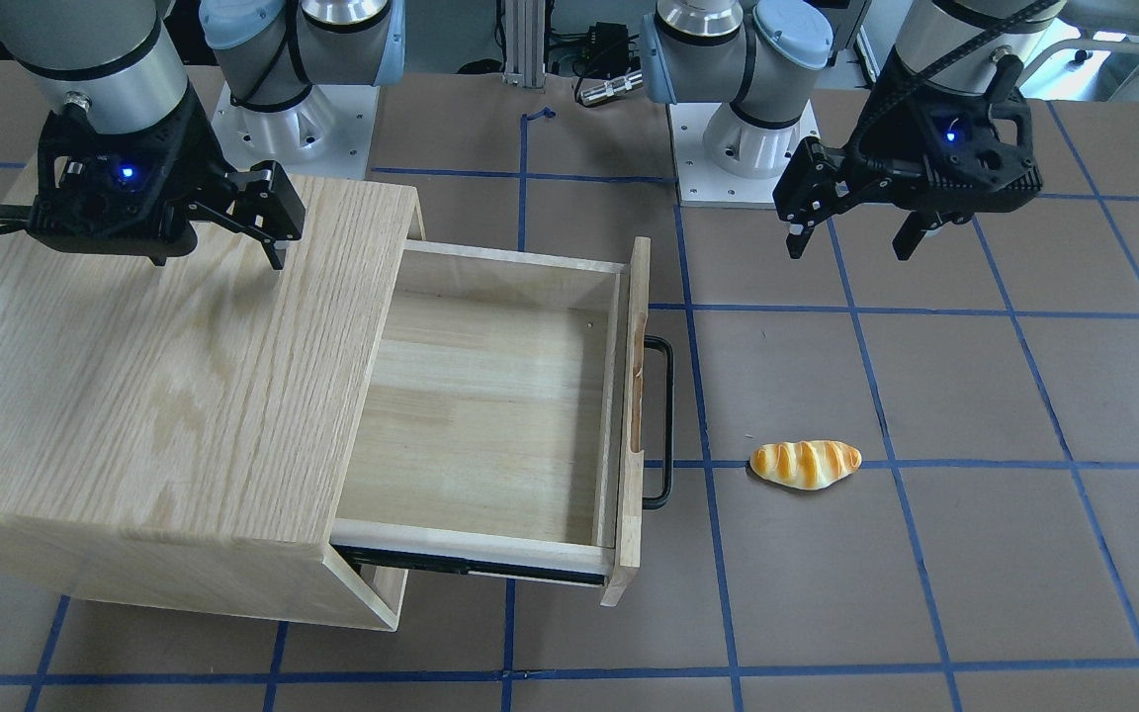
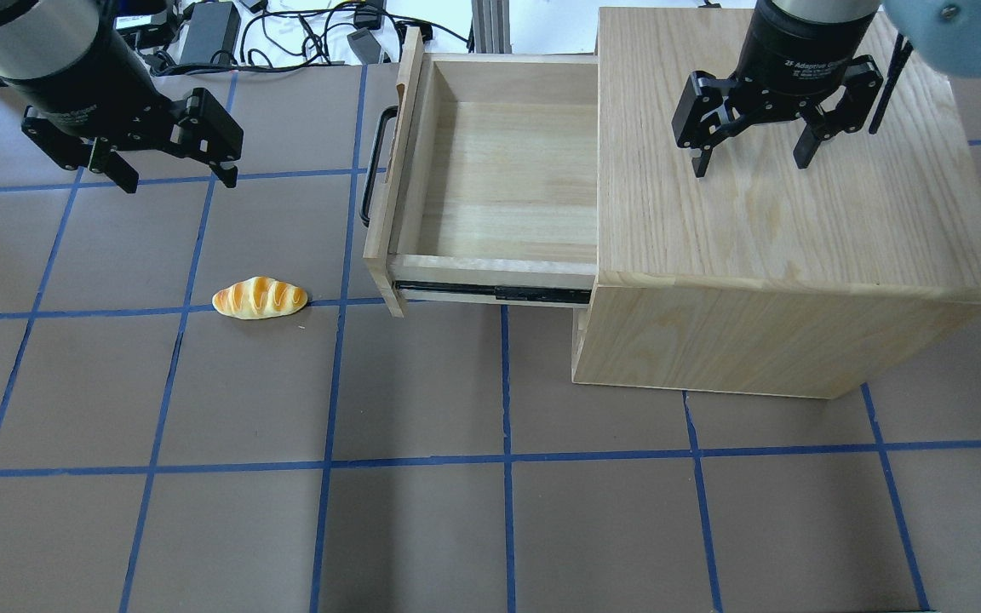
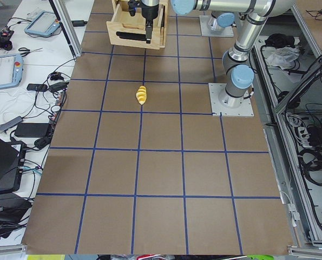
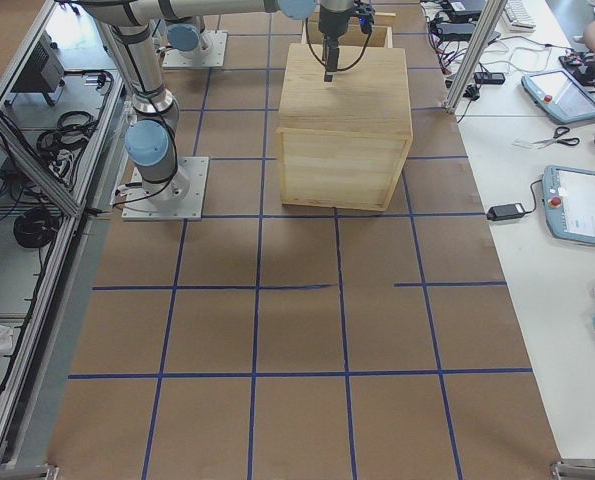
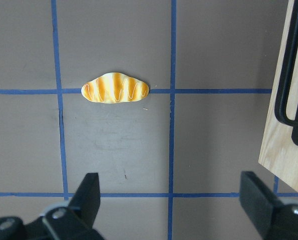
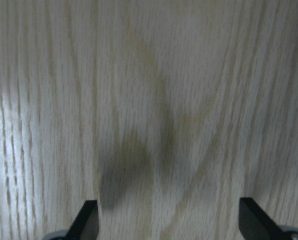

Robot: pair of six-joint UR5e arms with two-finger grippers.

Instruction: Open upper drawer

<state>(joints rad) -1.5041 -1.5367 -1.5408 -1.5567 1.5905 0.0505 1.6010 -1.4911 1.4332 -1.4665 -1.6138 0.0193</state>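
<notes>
The bench [image 2: 456, 528] is long and covered in matte brown sheet crossed by blue tape lines. It looks grippy enough, though a hard tug could probably make furniture creep on it.

The oak cabinet [image 2: 797, 221] stands nearer the edge opposite the robot, in front of the right arm's base. Its upper drawer [image 2: 507, 179] is drawn far out toward the bench's left end. The pale plank floor is bare and a black runner shows along one side, so the opening looks as good as done.

I judge the drawer stiff and fairly light while empty. On its runners it should travel only straight along them, so a skewed pull would likely bind it.

The place to grip is the middle of the black bar handle [image 1: 668, 425], which stands proud of the flat front panel [image 1: 634, 415]. The bar is slim, smooth metal and may slip in a loose pinch.

The right claw [image 2: 752, 166] hovers over the cabinet top, spread wide and holding nothing. The left claw [image 2: 177, 180] hangs above the bench, apart from the handle, equally wide and carrying nothing. A small bread roll [image 2: 261, 299] lies on a tape line near the drawer front.

A white desk [image 4: 547, 300] with teach pendants [image 4: 577, 205] runs along the edge opposite the robot.
</notes>
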